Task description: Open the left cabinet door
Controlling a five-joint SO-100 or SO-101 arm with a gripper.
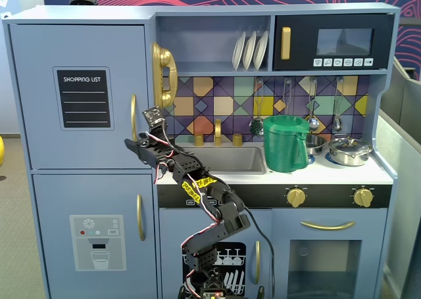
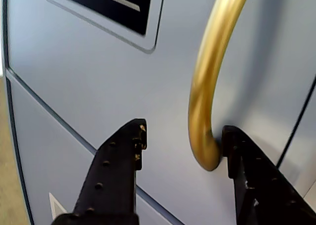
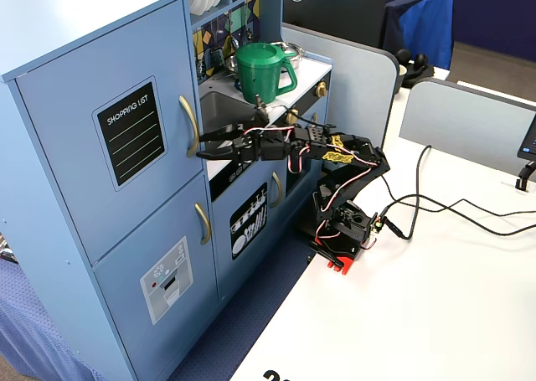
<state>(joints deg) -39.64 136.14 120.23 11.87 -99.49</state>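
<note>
The left cabinet door (image 1: 82, 95) is light blue with a black "SHOPPING LIST" panel and stands closed; it also shows in the other fixed view (image 3: 109, 130). Its curved gold handle (image 1: 133, 118) runs down the door's right edge. My gripper (image 1: 133, 143) reaches to the handle's lower end (image 3: 194, 151). In the wrist view the gripper (image 2: 183, 135) is open, and its jaws straddle the bottom of the handle (image 2: 203, 136). The right finger (image 2: 237, 151) sits against the handle's base. The left finger (image 2: 126, 146) is well apart from it.
Below is the door with the water-dispenser graphic (image 1: 97, 243) and its own gold handle (image 1: 140, 217). A green pitcher (image 1: 284, 143) stands by the sink (image 1: 227, 160). The arm's base and cables (image 3: 419, 209) lie on the white table.
</note>
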